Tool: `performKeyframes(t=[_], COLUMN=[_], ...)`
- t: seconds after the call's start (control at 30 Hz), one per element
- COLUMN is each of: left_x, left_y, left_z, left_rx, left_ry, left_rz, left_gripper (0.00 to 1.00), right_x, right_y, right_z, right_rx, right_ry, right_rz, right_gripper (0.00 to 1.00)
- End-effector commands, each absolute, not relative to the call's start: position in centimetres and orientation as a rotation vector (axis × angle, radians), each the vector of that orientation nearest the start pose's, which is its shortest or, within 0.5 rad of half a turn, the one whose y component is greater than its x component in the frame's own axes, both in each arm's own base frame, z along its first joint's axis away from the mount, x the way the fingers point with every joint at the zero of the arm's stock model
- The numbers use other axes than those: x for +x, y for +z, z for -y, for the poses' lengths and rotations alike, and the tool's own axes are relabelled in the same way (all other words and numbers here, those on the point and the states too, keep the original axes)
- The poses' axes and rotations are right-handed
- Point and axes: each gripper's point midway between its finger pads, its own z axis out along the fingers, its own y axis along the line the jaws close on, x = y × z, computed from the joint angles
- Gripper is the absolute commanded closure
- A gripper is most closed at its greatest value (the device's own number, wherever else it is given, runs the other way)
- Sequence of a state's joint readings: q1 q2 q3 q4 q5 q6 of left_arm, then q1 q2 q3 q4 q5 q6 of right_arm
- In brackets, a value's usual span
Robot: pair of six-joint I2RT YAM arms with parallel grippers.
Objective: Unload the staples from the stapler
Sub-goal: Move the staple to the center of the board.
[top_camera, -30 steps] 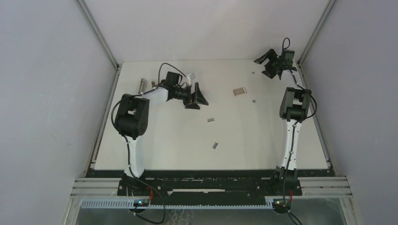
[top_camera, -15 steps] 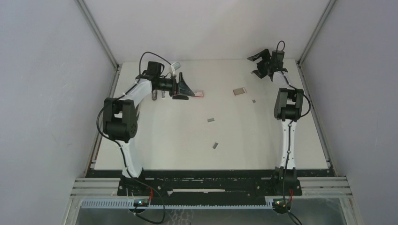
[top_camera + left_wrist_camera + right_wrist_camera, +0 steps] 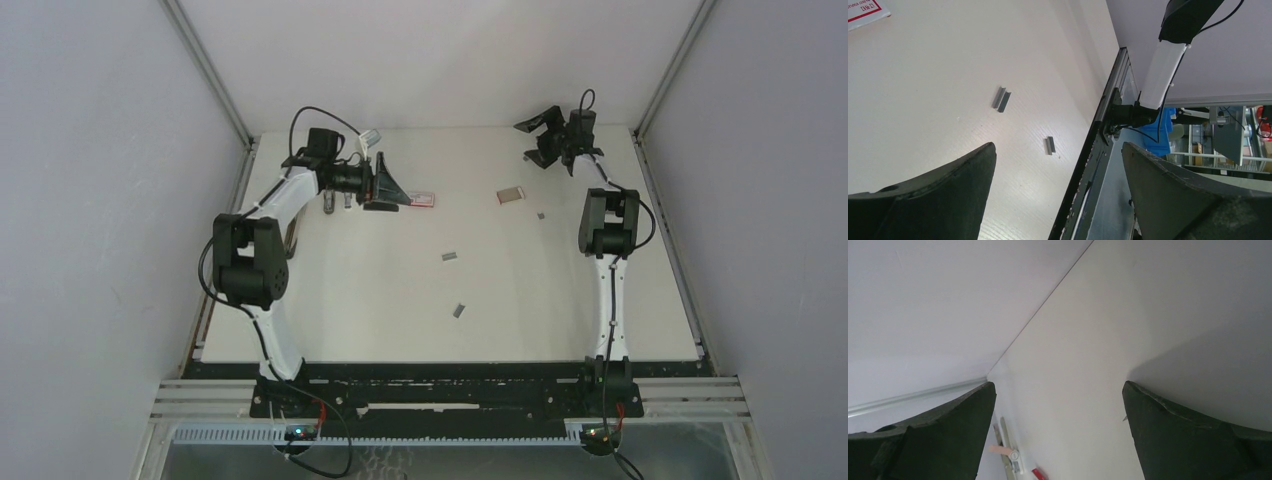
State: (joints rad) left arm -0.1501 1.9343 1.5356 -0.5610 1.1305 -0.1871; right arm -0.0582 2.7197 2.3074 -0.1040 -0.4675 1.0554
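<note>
The stapler (image 3: 1009,456) lies flat and long by the table's far left edge, shown low in the right wrist view; in the top view my left arm covers most of it. Loose staples, small grey strips, lie at mid-table (image 3: 449,256), nearer the front (image 3: 459,310) and to the right (image 3: 540,215). The left wrist view shows two of them (image 3: 1001,99) (image 3: 1050,145). My left gripper (image 3: 386,185) (image 3: 1058,150) is open and empty just right of the stapler. My right gripper (image 3: 547,139) (image 3: 1058,385) hangs open and empty above the back right corner.
A flat red-and-white box (image 3: 423,199) (image 3: 863,10) lies just right of the left gripper. A tan flat block (image 3: 511,195) sits right of it. Grey walls close in the back and sides. The table's dark near edge (image 3: 1095,145) runs past the right arm's base.
My left arm swung back and to the left, uncovering the red-and-white box. My right gripper drifted left along the back edge. Both stayed open.
</note>
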Motion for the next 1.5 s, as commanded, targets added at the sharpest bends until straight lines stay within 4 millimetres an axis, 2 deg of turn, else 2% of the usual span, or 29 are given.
performKeyframes(t=[0.0,0.27,0.57,0.8,1.03,1.23,1.47], left_x=[38.2,38.1,37.7,37.6,37.3,36.6,35.7], left_y=[22.3,22.7,22.6,22.5,22.0,21.9,21.8], left_z=[21.8,21.3,20.5,19.9,19.0,18.3,17.8], left_rx=[0.506,0.492,0.474,0.468,0.449,0.446,0.446], left_ry=[-1.542,-1.546,-1.525,-1.518,-1.508,-1.502,-1.493], left_rz=[-2.175,-2.164,-2.166,-2.16,-2.163,-2.158,-2.149], left_gripper=[0.0,0.0,0.0,0.0,0.0,0.0,0.0], right_x=[66.8,63.9,60.8,58.5,56.4,54.7,53.3], right_y=[3.7,3.4,2.6,3.0,3.1,2.8,4.3], right_z=[-10.4,-15.0,-18.5,-21.3,-23.6,-24.4,-25.6], right_rx=[0.89,0.838,0.734,0.606,0.495,0.458,0.432], right_ry=[1.208,1.296,1.279,1.272,1.245,1.216,1.226], right_rz=[-2.122,-2.232,-2.36,-2.44,-2.51,-2.561,-2.584], right_gripper=[0.0,0.0,0.0,0.0,0.0,0.0,0.0])
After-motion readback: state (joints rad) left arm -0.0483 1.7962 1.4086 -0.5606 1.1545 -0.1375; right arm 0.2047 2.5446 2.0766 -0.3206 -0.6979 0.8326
